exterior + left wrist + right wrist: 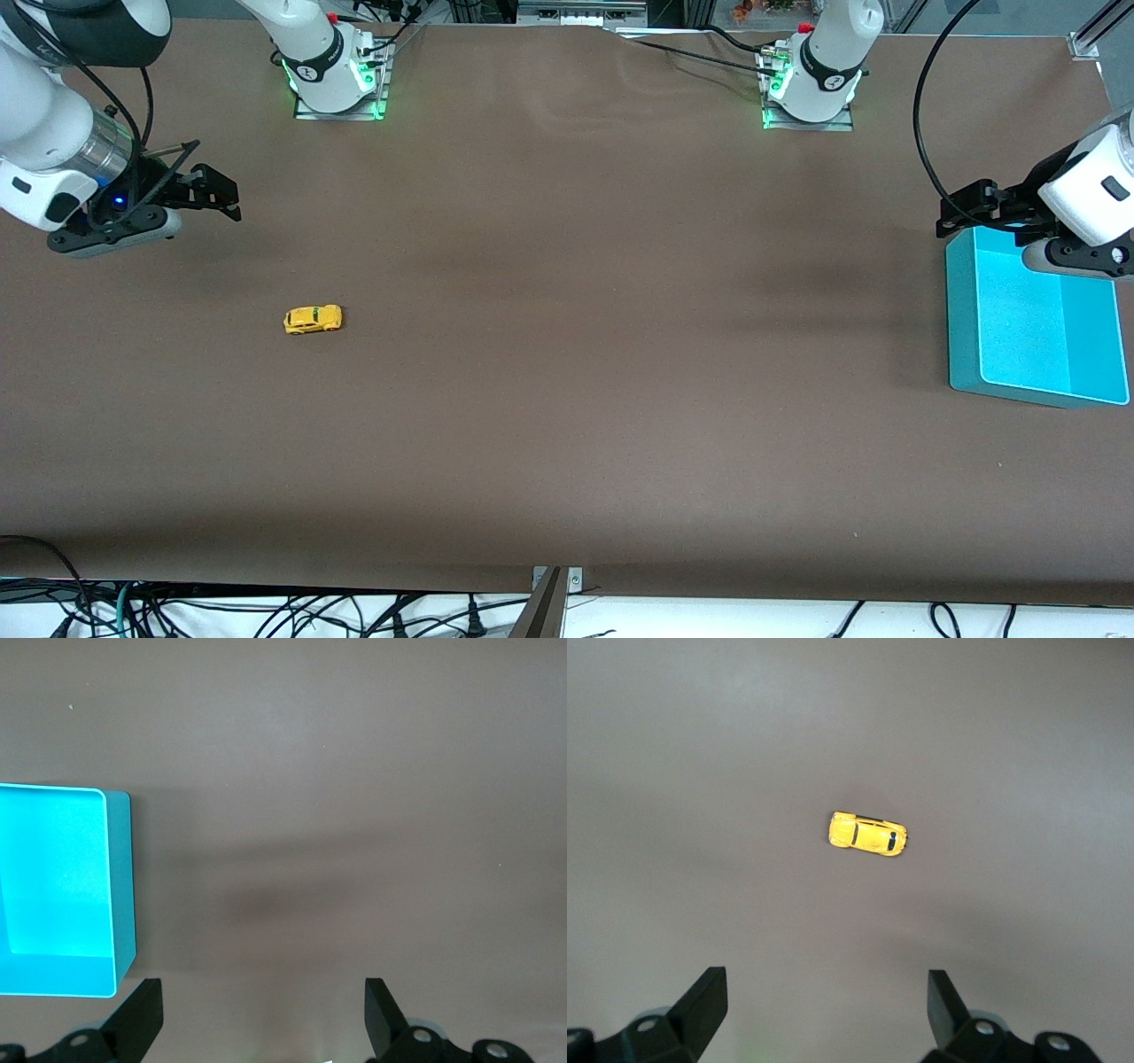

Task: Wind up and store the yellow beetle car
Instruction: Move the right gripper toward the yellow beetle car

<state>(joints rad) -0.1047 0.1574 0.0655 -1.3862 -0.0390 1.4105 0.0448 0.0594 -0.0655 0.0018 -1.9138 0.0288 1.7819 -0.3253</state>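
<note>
The yellow beetle car point(313, 319) stands on its wheels on the brown table toward the right arm's end; the right wrist view shows it too point(867, 834), with its plain yellow roof and dark windows. My right gripper point(219, 197) is open and empty, up in the air over bare table, apart from the car. My left gripper point(961, 213) is open and empty over the edge of the cyan bin point(961, 354); the bin also shows in the left wrist view point(124, 886). In the wrist views each gripper's fingers point(709, 997) point(146, 1014) stand wide apart.
The open cyan bin stands at the left arm's end of the table, with nothing in it. The arm bases point(337, 80) point(811, 89) stand along the table's edge farthest from the front camera. Cables point(266, 616) hang below the edge nearest to it.
</note>
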